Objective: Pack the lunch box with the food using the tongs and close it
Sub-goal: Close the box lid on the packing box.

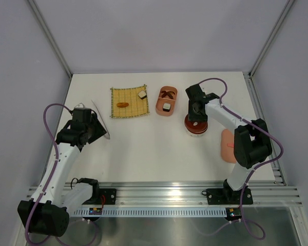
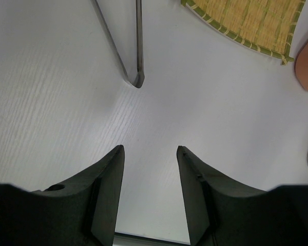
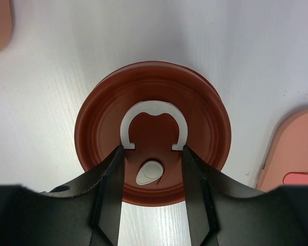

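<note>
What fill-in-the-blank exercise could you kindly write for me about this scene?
The yellow mat holds ___ food pieces. The ___ lie on the table ahead of the open left hand. The right hand grips the round red lid by its handle. The lunch box beside the mat is coloured ___.
Missing words: two; tongs; pink.

The left arm [image 1: 59,159] is bent forward, and the left gripper [image 2: 150,151] points down with jaws parted. The right arm [image 1: 223,115] reaches inward; the right gripper [image 3: 151,151] also points down, jaws parted.
</note>
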`<state>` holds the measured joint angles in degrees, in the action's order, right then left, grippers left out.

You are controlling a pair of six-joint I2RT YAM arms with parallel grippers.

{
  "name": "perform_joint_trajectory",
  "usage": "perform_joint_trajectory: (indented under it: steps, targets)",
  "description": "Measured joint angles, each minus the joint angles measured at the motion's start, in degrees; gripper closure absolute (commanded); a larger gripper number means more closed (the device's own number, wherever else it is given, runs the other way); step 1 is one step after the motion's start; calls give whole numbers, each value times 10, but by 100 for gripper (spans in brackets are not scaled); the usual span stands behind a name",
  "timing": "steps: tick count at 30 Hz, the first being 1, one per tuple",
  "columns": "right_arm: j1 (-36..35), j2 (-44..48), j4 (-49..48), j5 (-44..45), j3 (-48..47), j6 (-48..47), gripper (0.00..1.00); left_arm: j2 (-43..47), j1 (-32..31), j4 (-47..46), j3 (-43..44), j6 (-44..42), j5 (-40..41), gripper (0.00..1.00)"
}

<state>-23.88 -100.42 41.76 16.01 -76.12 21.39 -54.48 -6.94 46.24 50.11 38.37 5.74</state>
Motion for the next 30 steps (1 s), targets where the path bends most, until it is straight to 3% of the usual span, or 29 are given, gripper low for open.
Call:
perform_joint_trajectory:
  steps: [21,30]
  targets:
    - [11,10,-38,9,25,3,88,0,0,0,0,0,0,51]
    - [12,48,-85,9,82,14,89,0,0,0,0,0,0,51]
